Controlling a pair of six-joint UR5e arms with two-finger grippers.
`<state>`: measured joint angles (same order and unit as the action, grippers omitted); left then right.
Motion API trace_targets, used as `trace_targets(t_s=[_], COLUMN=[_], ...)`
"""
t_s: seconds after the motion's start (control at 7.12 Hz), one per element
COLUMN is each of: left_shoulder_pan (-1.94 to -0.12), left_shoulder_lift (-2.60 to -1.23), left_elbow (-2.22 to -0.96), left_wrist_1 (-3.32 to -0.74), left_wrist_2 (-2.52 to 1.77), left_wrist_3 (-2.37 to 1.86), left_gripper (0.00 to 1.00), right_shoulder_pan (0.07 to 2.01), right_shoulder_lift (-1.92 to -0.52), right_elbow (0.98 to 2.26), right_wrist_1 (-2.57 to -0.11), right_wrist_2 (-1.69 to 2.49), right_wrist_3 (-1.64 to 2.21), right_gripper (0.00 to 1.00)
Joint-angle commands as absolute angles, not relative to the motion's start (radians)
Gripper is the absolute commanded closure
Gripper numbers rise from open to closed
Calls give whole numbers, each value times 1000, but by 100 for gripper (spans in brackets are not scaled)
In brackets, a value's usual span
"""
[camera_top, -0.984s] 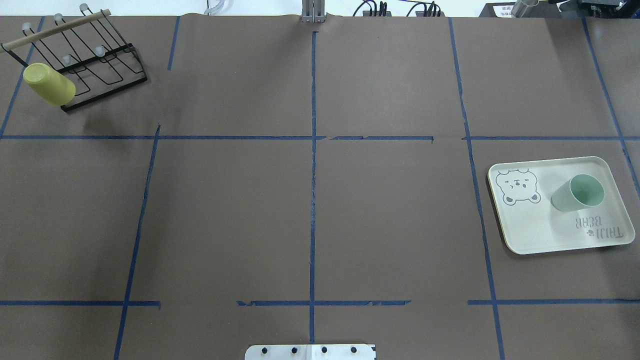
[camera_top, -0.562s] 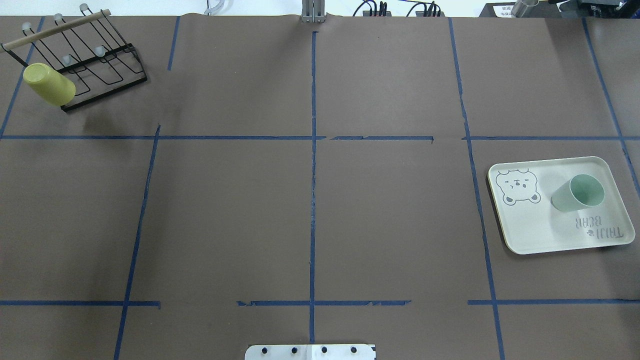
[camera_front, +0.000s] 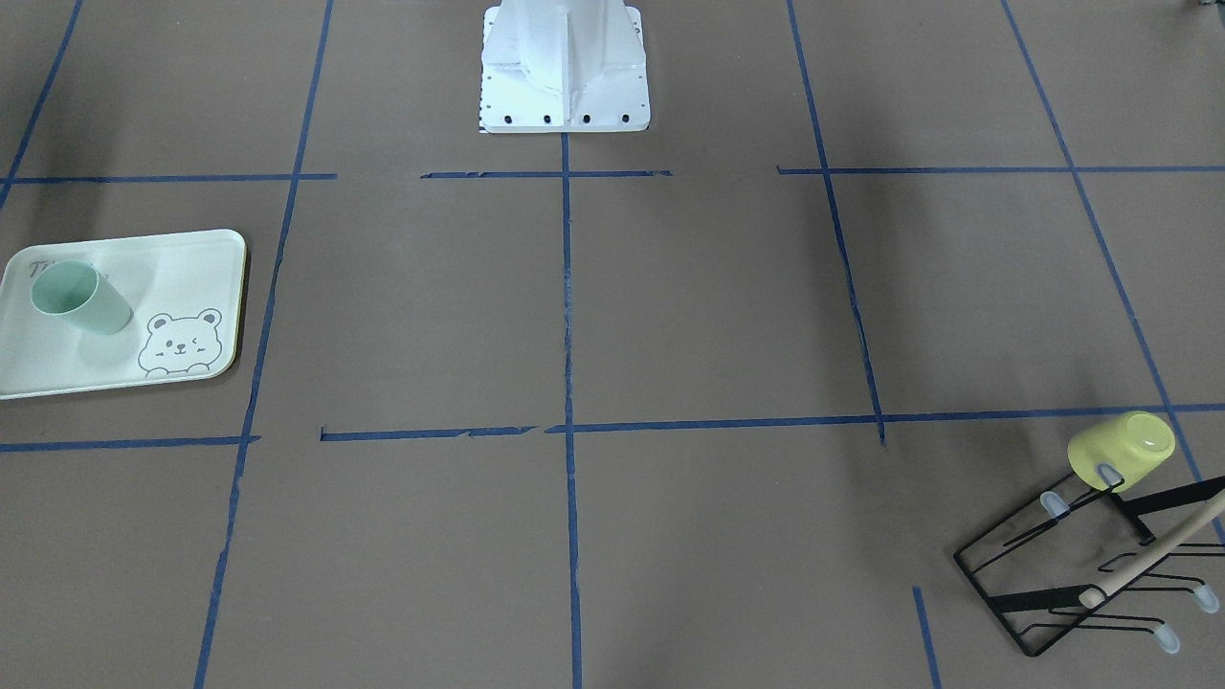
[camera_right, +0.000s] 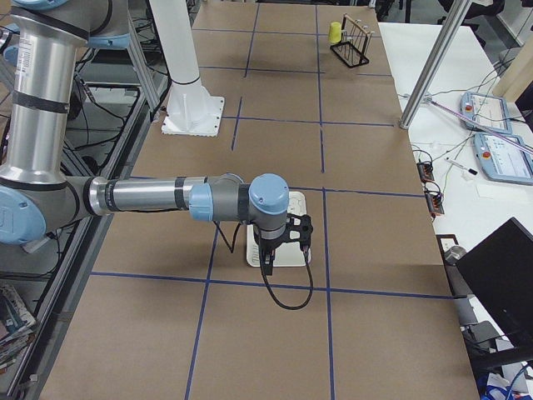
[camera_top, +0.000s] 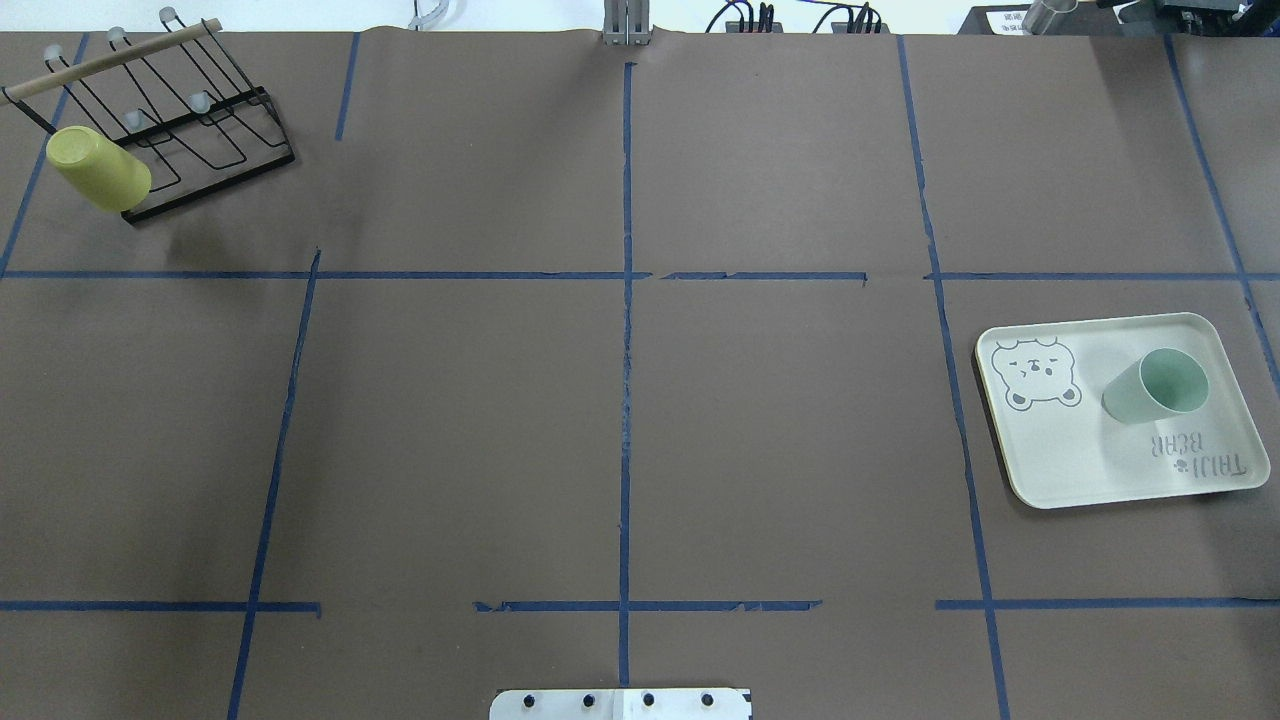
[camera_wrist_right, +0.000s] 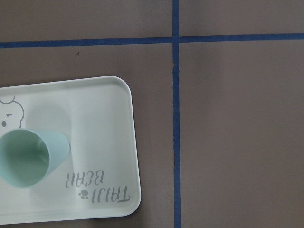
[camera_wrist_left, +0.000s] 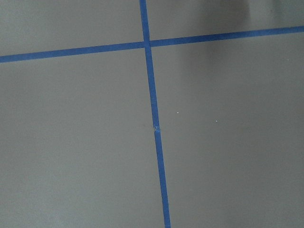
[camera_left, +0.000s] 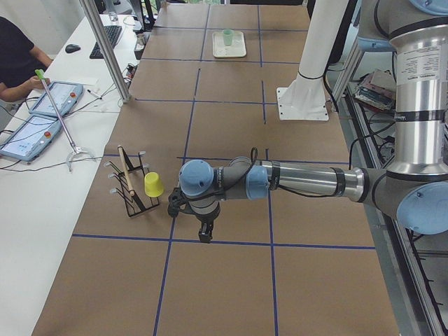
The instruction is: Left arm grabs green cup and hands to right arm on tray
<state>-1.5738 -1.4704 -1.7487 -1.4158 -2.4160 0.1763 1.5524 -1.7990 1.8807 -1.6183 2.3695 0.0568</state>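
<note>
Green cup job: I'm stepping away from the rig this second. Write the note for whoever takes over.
Left pincer: hangs above the table beside the rack; it is open.
Right pincer: hangs by the tray; open too.
Green cup: upright on the tray, mouth up, nothing gripping it.
Yellow cup: upside down on a rack peg.
Done: the cup is on the tray.
Left: seemingly nothing on the cup itself.
</note>
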Motion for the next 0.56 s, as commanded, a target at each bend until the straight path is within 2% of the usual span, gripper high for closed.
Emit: trace_targets(t_s=[0.0, 0.42], left_shoulder_pan=[-1574, -1572], left_shoulder_lift=[-1470, -1479], left_elbow=[-1750, -1766], left_wrist_1=[-1416, -1416], left_wrist_2=[-2416, -2425], left_wrist_3=[176, 175], left_gripper=[0, 0], right_shoulder_pan=[1552, 1552], right_shoulder_lift=[-1801, -1802], right_elbow=[1881, 1881], right_wrist_1=[-1618, -1615], right_wrist_2=[2370, 2368], right_wrist_3=[57, 57], right_gripper=[0, 0])
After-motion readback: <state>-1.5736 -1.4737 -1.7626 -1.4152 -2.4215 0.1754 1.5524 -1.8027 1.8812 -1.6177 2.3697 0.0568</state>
